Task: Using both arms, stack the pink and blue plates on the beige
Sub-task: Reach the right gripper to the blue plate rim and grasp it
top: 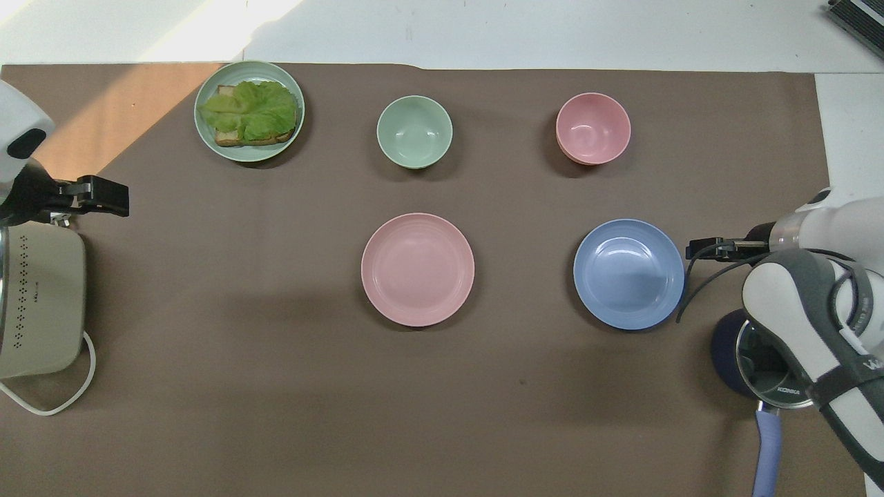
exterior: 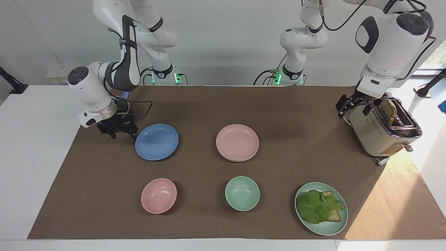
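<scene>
Facing view: right gripper (exterior: 120, 130) is low, just off the 10 o'clock rim of the blue plate (exterior: 156, 142). Its fingers stand apart and grasp nothing, and I can't tell if a fingertip touches the rim. The right arm's wrist and forearm block most of what sits at 11 o'clock of that plate. Blue plate is shallow, round, matte, flat on the brown mat (exterior: 278, 111), at 9 o'clock of the pink plate (exterior: 237, 142) and well apart from it. Pink plate is the same size, pale, at mat centre. A second, paler rim peeks from under its 6 o'clock edge, so something is stacked under it, but too little shows to call the colour. Left gripper (exterior: 352, 107) hangs released and empty over the 11 o'clock corner of the toaster (exterior: 379, 136)

Overhead view: the pink plate hides anything below it and only one rim shows. Blue plate is at its 3 o'clock, with the right gripper's tips at the blue plate's 3 o'clock, seen edge-on. Right forearm covers about half the lidded pot (top: 725, 345) at 5 o'clock of the blue plate. Left arm is cropped at the frame edge
</scene>
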### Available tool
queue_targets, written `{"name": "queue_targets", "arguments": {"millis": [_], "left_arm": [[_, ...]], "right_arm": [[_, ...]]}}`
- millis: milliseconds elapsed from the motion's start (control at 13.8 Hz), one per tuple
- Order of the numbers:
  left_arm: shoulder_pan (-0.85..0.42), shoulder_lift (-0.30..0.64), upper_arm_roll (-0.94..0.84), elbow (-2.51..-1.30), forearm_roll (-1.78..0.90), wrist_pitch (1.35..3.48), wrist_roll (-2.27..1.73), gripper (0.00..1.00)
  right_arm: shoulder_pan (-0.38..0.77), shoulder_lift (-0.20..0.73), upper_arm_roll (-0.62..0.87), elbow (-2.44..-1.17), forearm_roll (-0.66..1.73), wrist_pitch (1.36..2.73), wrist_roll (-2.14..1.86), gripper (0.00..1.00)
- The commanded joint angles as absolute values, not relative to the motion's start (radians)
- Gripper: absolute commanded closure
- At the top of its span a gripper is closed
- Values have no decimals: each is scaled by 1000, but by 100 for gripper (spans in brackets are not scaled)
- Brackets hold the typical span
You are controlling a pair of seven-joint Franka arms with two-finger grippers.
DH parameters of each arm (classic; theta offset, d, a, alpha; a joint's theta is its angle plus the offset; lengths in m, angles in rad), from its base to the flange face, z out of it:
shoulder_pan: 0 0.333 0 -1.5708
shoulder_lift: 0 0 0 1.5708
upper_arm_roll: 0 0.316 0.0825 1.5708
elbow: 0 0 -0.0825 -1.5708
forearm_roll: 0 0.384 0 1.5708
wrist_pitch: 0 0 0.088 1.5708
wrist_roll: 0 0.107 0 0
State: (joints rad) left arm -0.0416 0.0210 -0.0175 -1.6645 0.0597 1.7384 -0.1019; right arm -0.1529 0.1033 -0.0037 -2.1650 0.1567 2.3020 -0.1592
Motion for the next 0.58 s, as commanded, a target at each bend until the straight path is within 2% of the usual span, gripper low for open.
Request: {"name": "queue_targets", "arguments": {"millis": [0, 72, 289, 433, 506], "left_arm": [[-26, 47, -21, -1563, 40, 1655, -48, 0], [-18, 52, -21, -1557, 35, 1658, -20, 0], [23, 60, -21, -1557, -15, 1667, 37, 0], [17, 71, -26, -1557, -15, 1674, 35, 0], [12, 77, -26, -1557, -17, 1674, 34, 0]], "right_arm": [[-160, 112, -2, -2186, 221, 2327, -196, 0], [-160, 121, -2, -2198, 260, 2329, -199, 0], [-155, 152, -2, -2243, 383, 2379, -316, 18], [-153, 155, -2, -2249, 410, 2378, -336, 38], [-153, 155, -2, -2249, 411, 2375, -334, 58]]}}
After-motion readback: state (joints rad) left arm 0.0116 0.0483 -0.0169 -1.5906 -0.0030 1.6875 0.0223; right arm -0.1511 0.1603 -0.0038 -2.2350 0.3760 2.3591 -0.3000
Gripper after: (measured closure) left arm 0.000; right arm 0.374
